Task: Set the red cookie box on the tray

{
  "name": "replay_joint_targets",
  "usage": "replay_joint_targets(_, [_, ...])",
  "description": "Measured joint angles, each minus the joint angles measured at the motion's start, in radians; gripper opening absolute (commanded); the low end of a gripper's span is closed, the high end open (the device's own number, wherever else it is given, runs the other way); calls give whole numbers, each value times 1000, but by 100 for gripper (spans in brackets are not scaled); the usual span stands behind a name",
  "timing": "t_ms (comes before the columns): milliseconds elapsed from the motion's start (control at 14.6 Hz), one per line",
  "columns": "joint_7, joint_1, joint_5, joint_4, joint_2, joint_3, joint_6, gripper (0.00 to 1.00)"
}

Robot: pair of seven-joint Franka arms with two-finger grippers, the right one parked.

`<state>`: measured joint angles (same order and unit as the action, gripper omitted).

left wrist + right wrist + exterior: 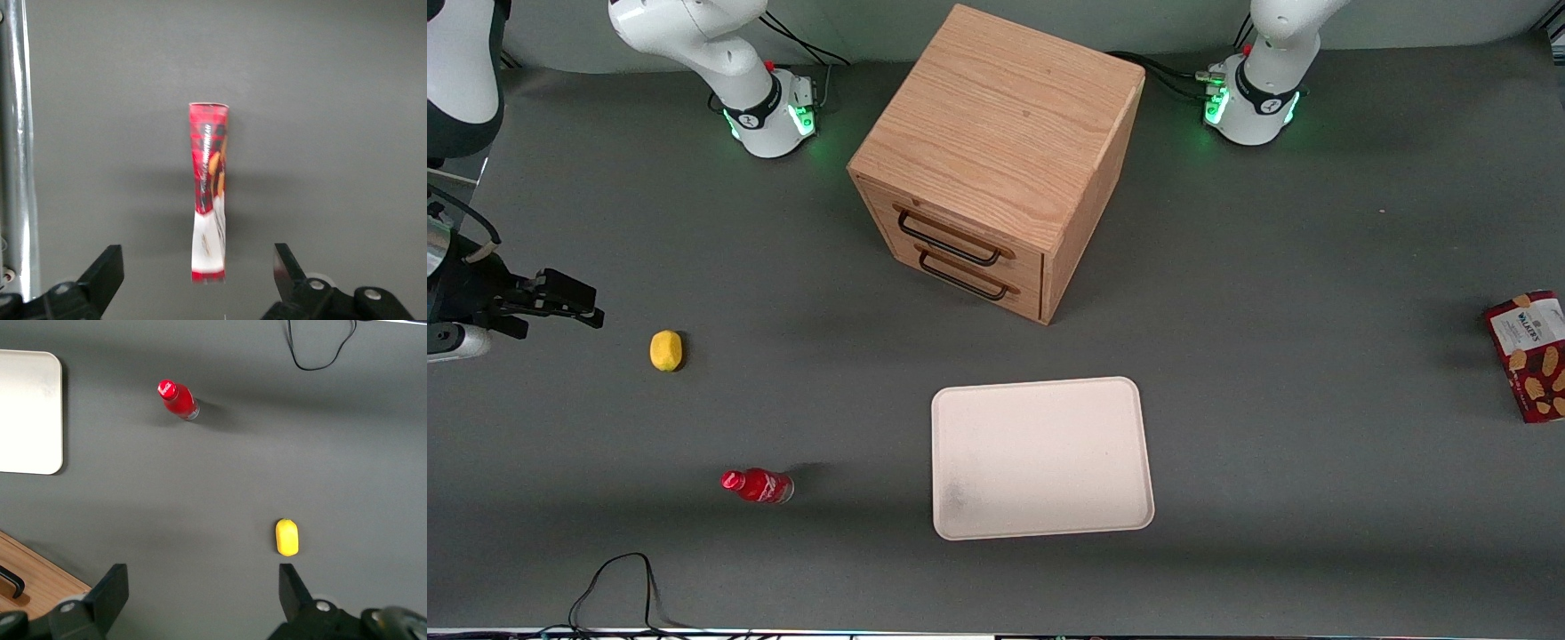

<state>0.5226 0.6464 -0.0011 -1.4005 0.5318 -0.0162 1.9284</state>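
Note:
The red cookie box (1532,356) lies at the working arm's end of the table, partly cut off by the front view's edge. In the left wrist view the red cookie box (210,180) shows as a narrow red strip with a white end, seen edge-on from above. My left gripper (197,256) hovers over it, open; its two black fingertips (107,267) stand wide apart on either side of the box's white end and do not touch it. The gripper is out of the front view. The cream-white tray (1040,458) lies near the table's front, with nothing on it, far from the box.
A wooden two-drawer cabinet (996,169) stands farther from the front camera than the tray. A yellow lemon (665,350) and a small red bottle (758,485) lie toward the parked arm's end. A metal rail (17,147) runs alongside the box.

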Motion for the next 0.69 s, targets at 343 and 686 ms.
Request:
replay_joint_targets(343, [-58,3,-1,-166,44,-1,281,100])
replay_joint_targets(686, [-65,3,-2,-231,105,-3,435,94])
